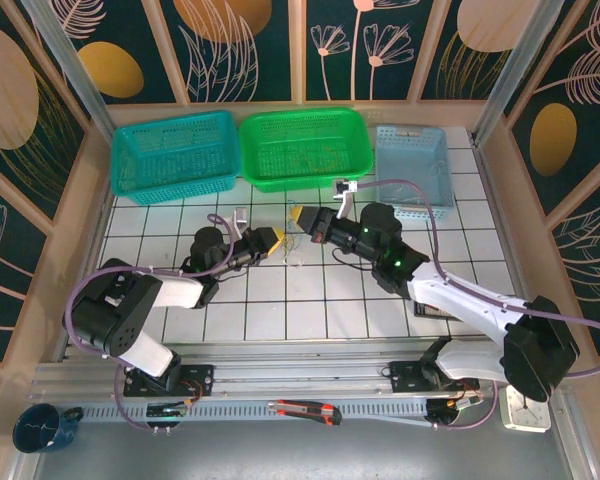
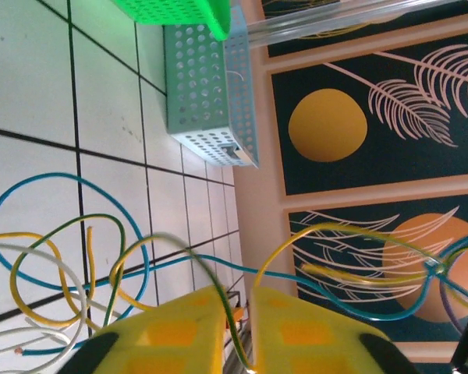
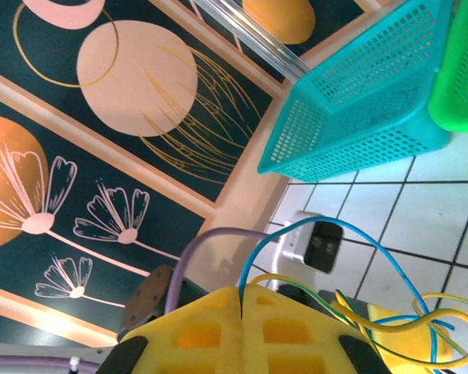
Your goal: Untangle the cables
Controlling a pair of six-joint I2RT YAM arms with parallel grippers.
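Note:
The cables (image 1: pixel 296 248) are a small knot of thin white, yellow, green-yellow and blue wires above the tiled table (image 1: pixel 310 320), strung between the two grippers. My left gripper (image 1: pixel 276 240) has its yellow fingers closed on a green-yellow wire, which runs down into the narrow slit between them (image 2: pixel 238 312). Loops of the cables (image 2: pixel 90 257) hang in the air below it. My right gripper (image 1: pixel 300 216) faces it from the right. Its pads are pressed together (image 3: pixel 241 300) with a blue wire (image 3: pixel 320 219) coming out of the seam and arcing over to the other gripper's yellow finger (image 3: pixel 398 343).
Three baskets line the back of the table: teal (image 1: pixel 175 155), green (image 1: pixel 305 148) and light blue (image 1: pixel 410 165). A box cutter (image 1: pixel 305 411) lies on the front rail. A blue mug (image 1: pixel 40 428) sits at the bottom left. Purple arm cables loop beside both arms.

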